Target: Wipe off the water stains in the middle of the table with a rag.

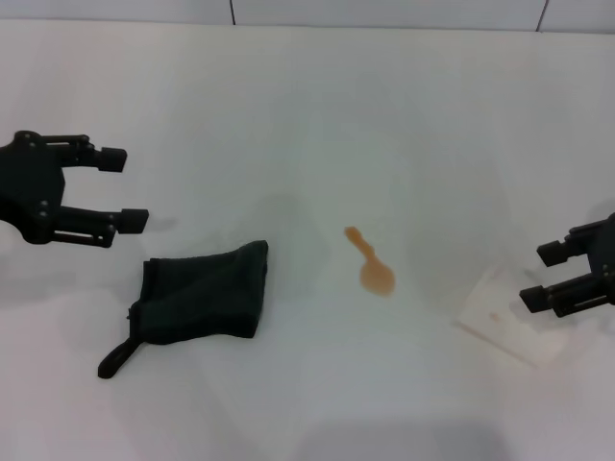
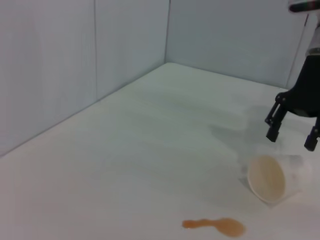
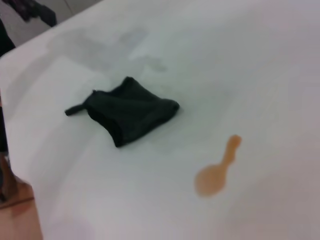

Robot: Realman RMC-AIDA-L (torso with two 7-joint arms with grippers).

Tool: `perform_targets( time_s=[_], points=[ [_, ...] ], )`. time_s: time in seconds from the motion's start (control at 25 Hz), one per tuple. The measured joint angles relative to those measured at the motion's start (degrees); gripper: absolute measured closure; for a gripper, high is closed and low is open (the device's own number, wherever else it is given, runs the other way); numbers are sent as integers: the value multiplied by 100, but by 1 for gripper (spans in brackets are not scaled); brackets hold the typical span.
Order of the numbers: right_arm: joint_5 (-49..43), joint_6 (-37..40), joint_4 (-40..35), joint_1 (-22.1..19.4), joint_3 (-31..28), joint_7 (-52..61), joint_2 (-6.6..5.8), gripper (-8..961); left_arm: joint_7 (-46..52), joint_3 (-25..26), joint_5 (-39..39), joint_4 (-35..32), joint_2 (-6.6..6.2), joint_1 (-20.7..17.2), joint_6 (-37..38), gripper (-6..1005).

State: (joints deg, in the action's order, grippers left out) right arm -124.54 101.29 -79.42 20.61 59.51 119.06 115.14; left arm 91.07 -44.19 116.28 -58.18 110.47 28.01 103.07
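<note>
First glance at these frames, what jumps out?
The orange-brown spoon-shaped puddle at the middle of the white table, untouched. The dark rag lies crumpled on the robot's left of it, apart from it. Both claws hang open at the sides: left claw above the rag's far side, right claw by a tipped white cup.

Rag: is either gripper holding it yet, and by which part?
No. The rag lies free; left gripper and right gripper are both open, empty.
</note>
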Motion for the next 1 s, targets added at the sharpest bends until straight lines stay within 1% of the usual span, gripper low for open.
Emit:
perform_targets(
  time_s=[0.28,0.6,1.0],
  points=[
    [-206,-46,-64,0,199,103,1,197,9,42,4,0,0,0,7,140],
    [-588,-314,-315,3,818,445,0,197,-8,42,8,23,-1,-6,-7,140],
    [-630,-445,-396,13,1082,621,4,198,-19,42,19,35,-8,-7,-7,139]
  ],
)
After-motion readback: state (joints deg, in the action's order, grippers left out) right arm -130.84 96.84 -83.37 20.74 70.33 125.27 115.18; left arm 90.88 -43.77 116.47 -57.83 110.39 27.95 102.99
